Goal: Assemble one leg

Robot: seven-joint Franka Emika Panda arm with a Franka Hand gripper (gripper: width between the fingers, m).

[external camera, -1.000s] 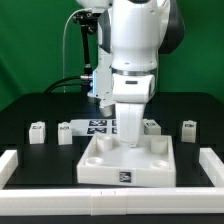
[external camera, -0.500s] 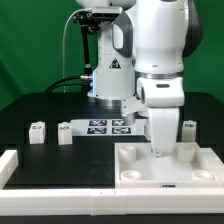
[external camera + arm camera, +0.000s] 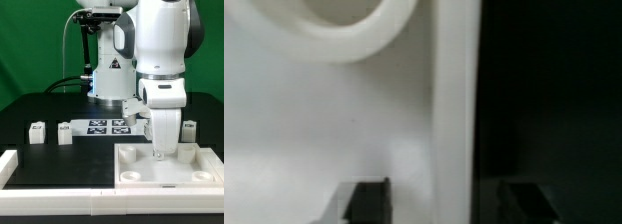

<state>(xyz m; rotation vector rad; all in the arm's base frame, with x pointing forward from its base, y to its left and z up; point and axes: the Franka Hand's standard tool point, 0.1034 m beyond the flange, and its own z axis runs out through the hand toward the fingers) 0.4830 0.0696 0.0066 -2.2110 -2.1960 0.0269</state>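
The large square white board [image 3: 135,170] with raised rim and round sockets lies at the front of the exterior view's right. My gripper [image 3: 160,152] points straight down at its far rim. In the wrist view my gripper [image 3: 445,205] straddles the board's rim [image 3: 452,110], with one dark finger [image 3: 370,203] over the board and the other over the black table. A small gap shows on each side of the rim, so the jaws look open. Small white legs with tags stand on the table: two on the left [image 3: 38,130] [image 3: 64,131] and one on the right [image 3: 188,127].
The marker board [image 3: 108,126] lies behind the square board at mid table. A white fence runs along the table's front [image 3: 60,190] and left side [image 3: 8,165]. The robot's base [image 3: 105,70] stands at the back.
One second ago the square board and my gripper were at mid table. Both have moved to the exterior view's right. Over the last half second my gripper shifted slightly, and its jaws are opening.
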